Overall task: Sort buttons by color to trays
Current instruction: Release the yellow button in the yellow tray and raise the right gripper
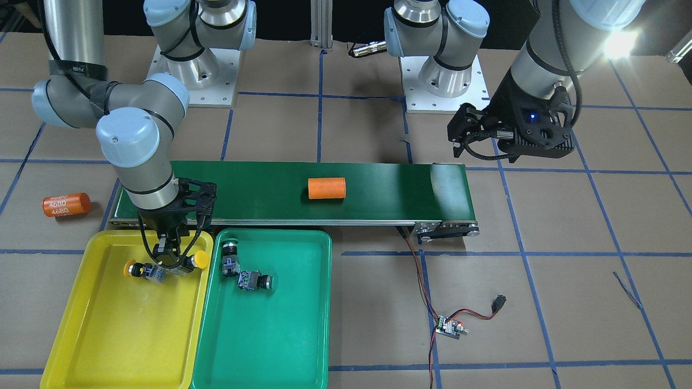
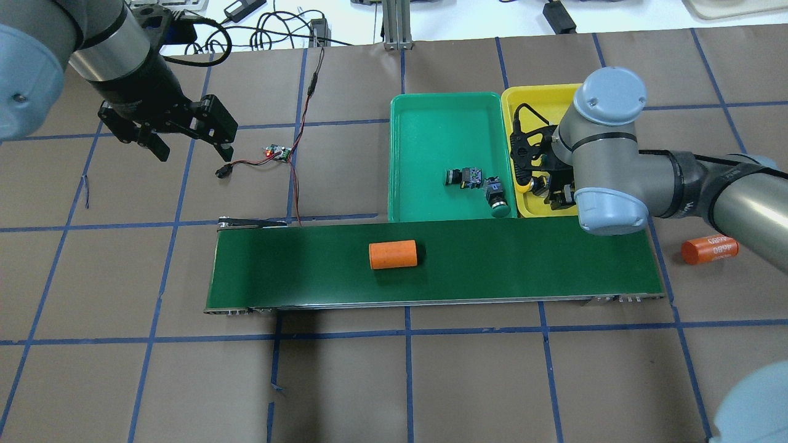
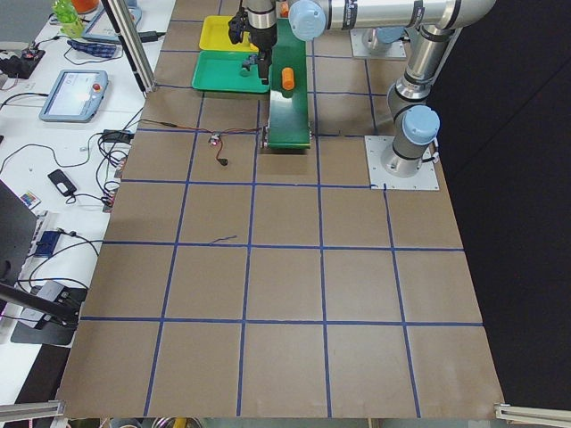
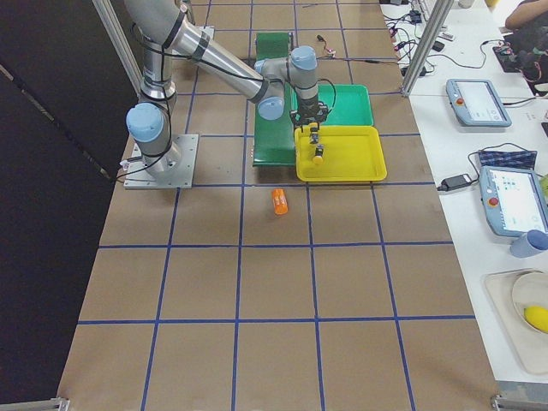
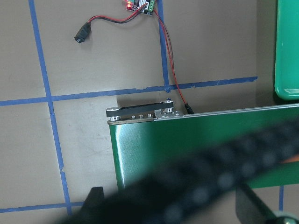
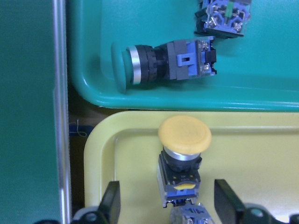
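The yellow tray [image 1: 108, 335] and the green tray [image 1: 281, 335] lie side by side in front of the conveyor. Two yellow buttons [image 1: 141, 269] [image 1: 195, 261] lie in the yellow tray. Two green buttons [image 1: 231, 260] [image 1: 255, 281] lie in the green tray. My right gripper [image 1: 170, 260] is low over the yellow tray. Its fingers [image 6: 112, 200] stand open on either side of one yellow button [image 6: 183, 158], apart from it. My left gripper [image 1: 462, 132] is open and empty above the table, beyond the conveyor's far end.
A long dark-green conveyor belt [image 1: 378, 183] carries an orange cylinder [image 1: 326, 188]. A second orange cylinder [image 1: 66, 205] lies on the table beside the belt's end. A small circuit board [image 1: 450, 327] with red-black wires lies on the table in front of the belt.
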